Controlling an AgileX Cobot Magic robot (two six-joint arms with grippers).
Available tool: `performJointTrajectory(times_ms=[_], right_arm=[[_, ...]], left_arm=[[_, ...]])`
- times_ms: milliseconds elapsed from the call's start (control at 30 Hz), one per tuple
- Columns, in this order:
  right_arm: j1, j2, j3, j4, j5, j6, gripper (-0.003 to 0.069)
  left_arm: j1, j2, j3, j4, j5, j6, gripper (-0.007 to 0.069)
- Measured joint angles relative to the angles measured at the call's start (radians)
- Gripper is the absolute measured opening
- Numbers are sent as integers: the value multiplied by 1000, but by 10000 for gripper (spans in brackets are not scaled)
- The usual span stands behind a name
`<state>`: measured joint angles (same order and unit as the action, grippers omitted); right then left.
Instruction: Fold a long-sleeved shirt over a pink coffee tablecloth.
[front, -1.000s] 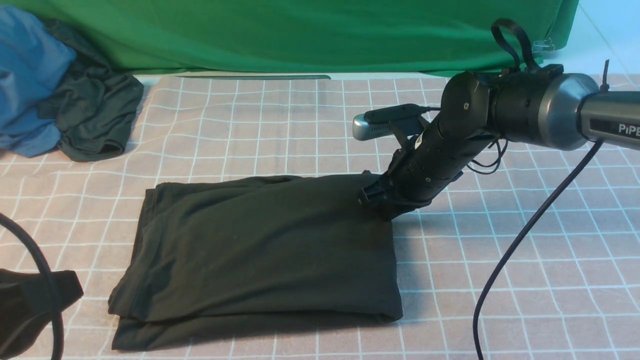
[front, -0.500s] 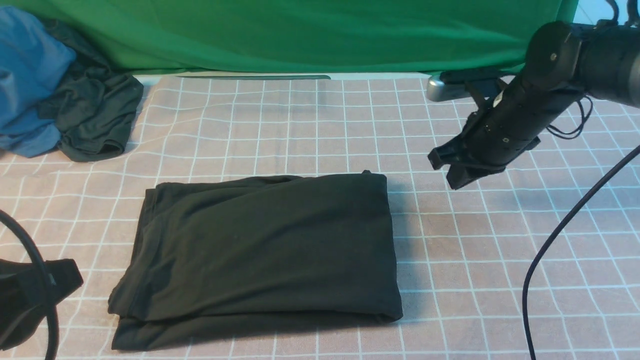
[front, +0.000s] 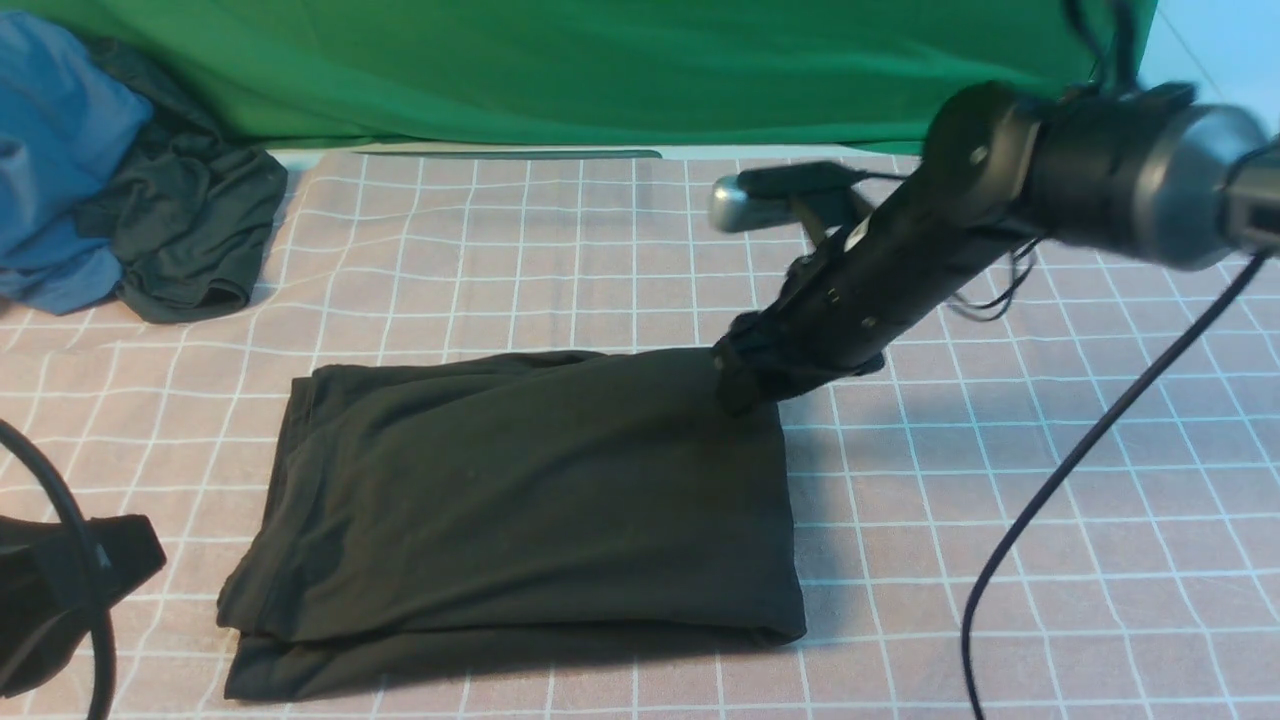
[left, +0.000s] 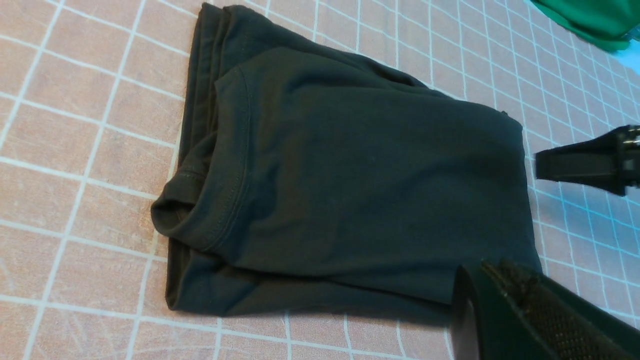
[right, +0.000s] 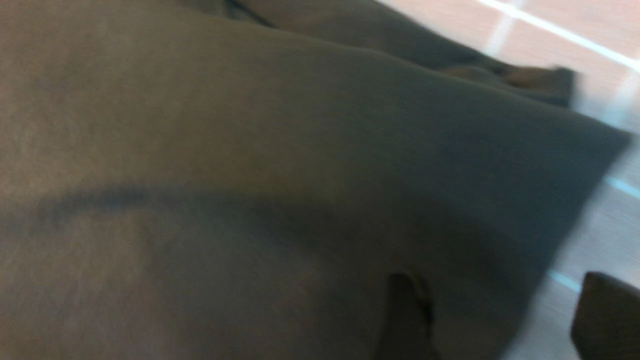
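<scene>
1. Black long-sleeved shirt (front: 520, 500) is lying folded on the pink coffee tablecloth (front: 1000, 520).
2. Right claw (front: 745, 385), fingers spread, is moving above the shirt's far right corner; left claw (left: 505, 310) is sitting shut beside the shirt.
3. Risk: dragging could be undoing the fold.

No readable text, label, brand or number in any view. The long-sleeved shirt (front: 520, 500) lies folded with only plain black fabric showing, no lettering. The right arm's housing (front: 1150, 190) beyond the shirt is motion-blurred; no marking legible.
</scene>
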<state>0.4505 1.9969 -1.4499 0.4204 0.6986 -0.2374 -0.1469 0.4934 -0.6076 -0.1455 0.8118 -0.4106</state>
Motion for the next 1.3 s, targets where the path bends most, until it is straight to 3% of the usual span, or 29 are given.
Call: performJointTrajectory(times_ms=[167, 667, 767, 900, 967, 1300], right_arm=[[14, 56, 0, -3, -29, 29, 565], [17, 70, 0, -87, -27, 125, 568], [35, 70, 0, -69, -38, 80, 488], [46, 70, 0, -65, -53, 21, 223], [48, 70, 0, -63, -55, 4, 148], [-32, 60, -2, -77, -4, -25, 137]], left_arm=[[0, 0, 0, 0, 1, 0, 27], [0, 0, 0, 1, 4, 1, 27], [0, 0, 0, 1, 4, 3, 27], [0, 0, 0, 3, 4, 4, 27], [0, 0, 0, 4, 4, 4, 27], [0, 0, 0, 4, 10, 4, 27]])
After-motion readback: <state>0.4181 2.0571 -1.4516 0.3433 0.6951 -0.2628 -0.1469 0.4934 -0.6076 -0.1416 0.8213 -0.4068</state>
